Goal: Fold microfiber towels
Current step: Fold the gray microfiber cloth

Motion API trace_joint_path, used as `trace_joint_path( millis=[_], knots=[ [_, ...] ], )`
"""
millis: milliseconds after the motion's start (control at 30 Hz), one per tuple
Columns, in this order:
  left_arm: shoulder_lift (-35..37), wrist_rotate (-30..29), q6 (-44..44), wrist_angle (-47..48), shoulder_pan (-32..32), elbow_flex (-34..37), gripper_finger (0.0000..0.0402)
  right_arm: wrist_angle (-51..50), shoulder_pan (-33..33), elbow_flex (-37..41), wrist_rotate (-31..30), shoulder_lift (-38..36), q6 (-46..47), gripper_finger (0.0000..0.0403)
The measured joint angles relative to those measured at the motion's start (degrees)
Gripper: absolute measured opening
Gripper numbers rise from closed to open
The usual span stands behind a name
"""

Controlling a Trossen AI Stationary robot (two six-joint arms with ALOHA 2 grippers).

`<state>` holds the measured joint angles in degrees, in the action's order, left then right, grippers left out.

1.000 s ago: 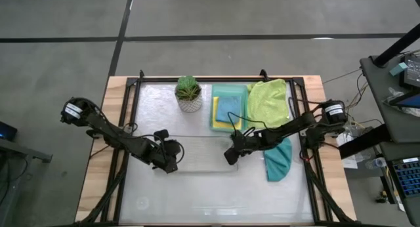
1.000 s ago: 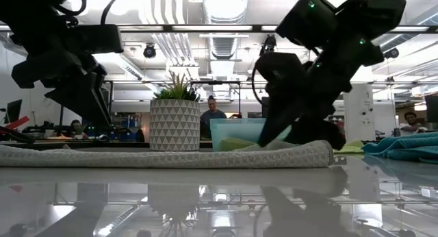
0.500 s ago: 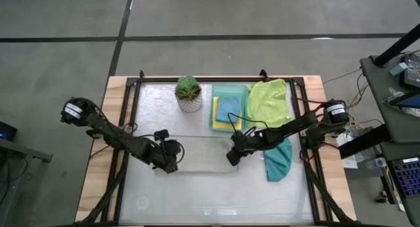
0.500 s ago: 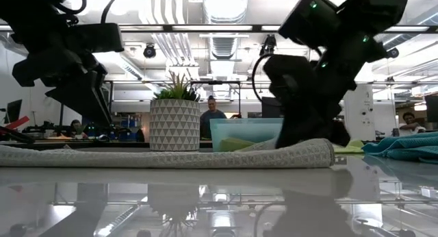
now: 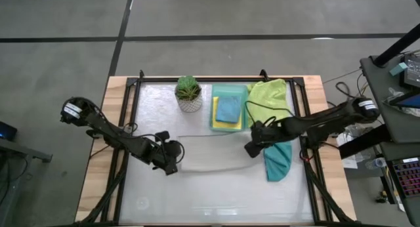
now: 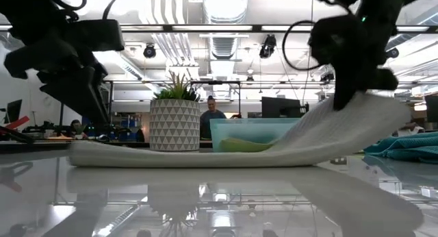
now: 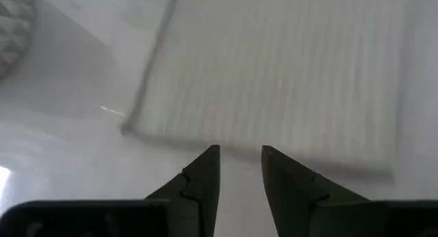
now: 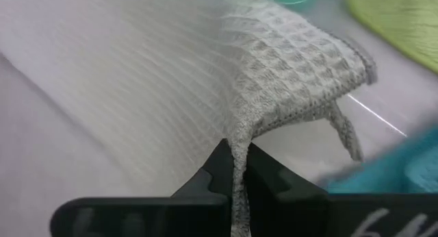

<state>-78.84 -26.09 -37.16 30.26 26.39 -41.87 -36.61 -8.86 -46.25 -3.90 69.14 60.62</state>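
A pale grey waffle-weave towel [image 5: 213, 155] lies across the middle of the glossy table. Its left part rests flat, and its right end [image 6: 369, 117] slopes up off the surface. My right gripper [image 5: 252, 149] is shut on that raised end. My left gripper [image 5: 174, 163] stands open at the towel's left edge [image 7: 205, 138], its fingers pointing slantwise down with nothing between them; whether they touch the cloth I cannot tell. In the left wrist view the towel [image 7: 274, 79] fills the space ahead of my left gripper [image 7: 239, 155]. My right gripper pinches a gathered fold of the towel's right edge [image 8: 239, 138], close to a corner [image 8: 342, 66], between its two fingers. The fingers come slanting down from above and the right. That end is lifted clear and the cloth slopes down, gently curved, to the table [image 6: 171, 158].
A mint tray [image 5: 231, 90] at the far side holds folded yellow and light blue towels [image 5: 228, 110]. A lime green towel [image 5: 269, 101] lies to its right, a teal towel [image 5: 277, 160] at the right edge. A potted plant [image 5: 189, 93] stands far left of the tray.
My right gripper has shut on the grey towel's right end, then gone up and toward the table's right edge. That end has lifted off the table into a slope, while the towel's left part stays flat on the table.
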Motion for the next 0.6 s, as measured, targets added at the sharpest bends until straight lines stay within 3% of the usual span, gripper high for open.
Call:
trace_joint_path(
  millis=[167, 367, 600],
  knots=[
    [0.0, 9.9, -2.9, 0.1, 1.3, 0.2, 0.0093, -3.7, -0.6, -3.5, -0.2, -0.1, 1.4, 0.0009],
    [-0.1, 9.8, -4.5, -1.3, 4.3, 1.1, 0.0093, -2.6, -1.0, -9.4, 0.2, 7.3, -0.4, 0.0009],
    [-1.3, 9.8, -5.6, -7.6, 6.2, 3.5, 0.0093, 6.6, -1.3, -18.9, 2.7, 20.3, -7.6, 0.0009]
  ],
)
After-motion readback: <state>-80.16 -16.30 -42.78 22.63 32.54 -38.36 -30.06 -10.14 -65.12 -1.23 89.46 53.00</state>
